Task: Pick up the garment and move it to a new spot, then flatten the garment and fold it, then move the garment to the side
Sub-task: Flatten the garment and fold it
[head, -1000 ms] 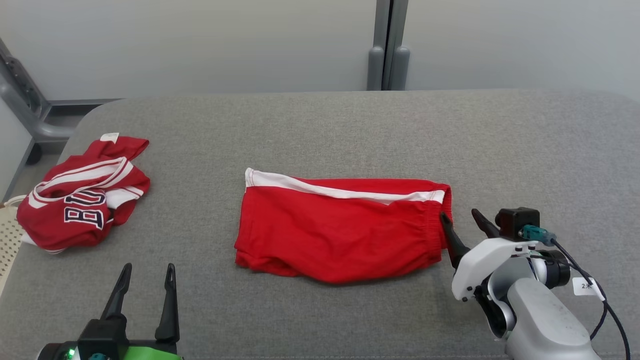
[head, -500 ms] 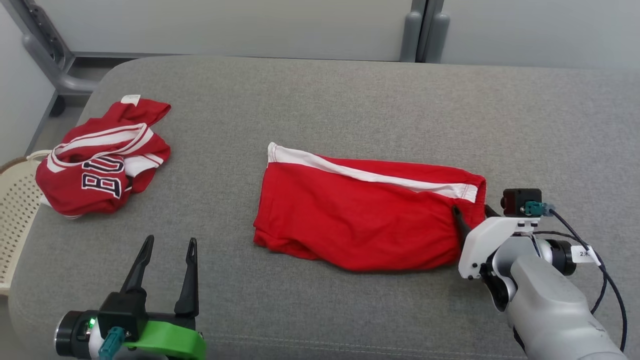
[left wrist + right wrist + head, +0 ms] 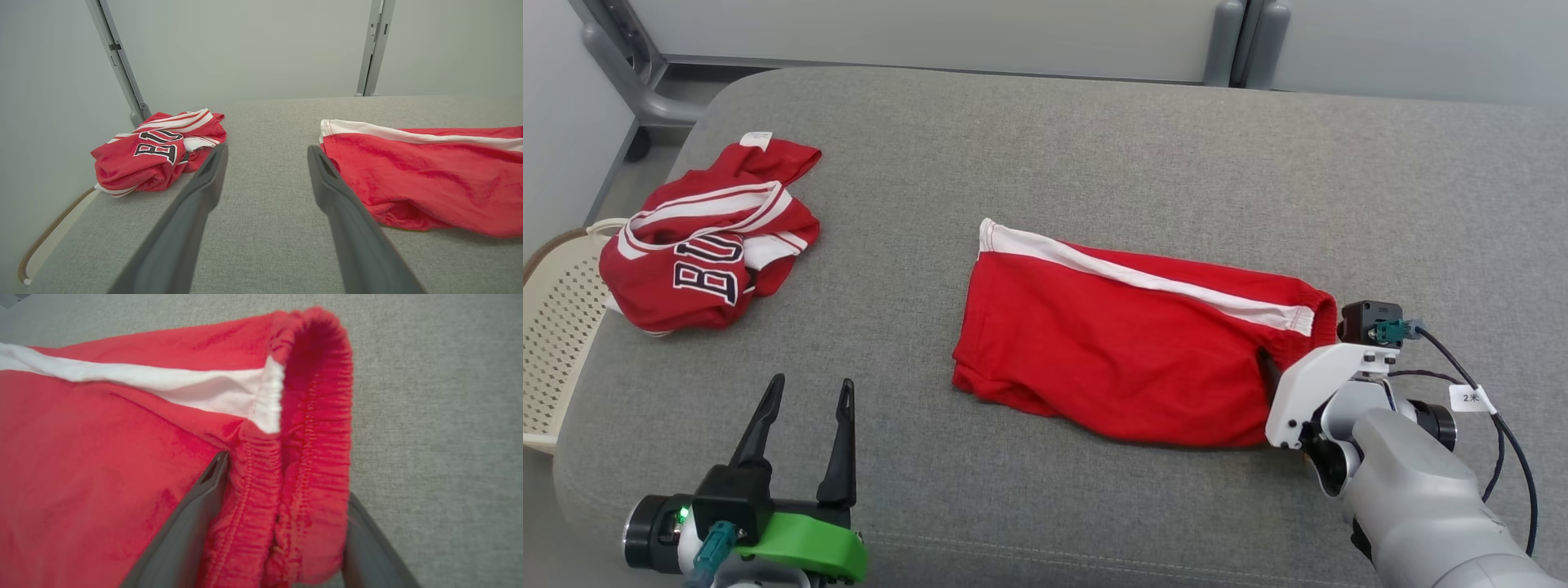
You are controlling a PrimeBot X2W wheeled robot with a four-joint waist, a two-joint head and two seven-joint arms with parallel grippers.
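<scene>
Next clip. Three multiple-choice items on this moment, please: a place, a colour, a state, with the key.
1. Where is the crumpled jersey from the shorts? A) robot's left B) robot's right C) on them
2. The shorts' stripe is: A) black B) white C) yellow
3. The right hand is: A) shut on the jersey B) shut, clear of cloth C) open, fingers astride the waistband
1 A: it lies apart, leftward in the head view. 2 B: white band on red cloth. 3 C: fingers spread either side of the elastic.
</scene>
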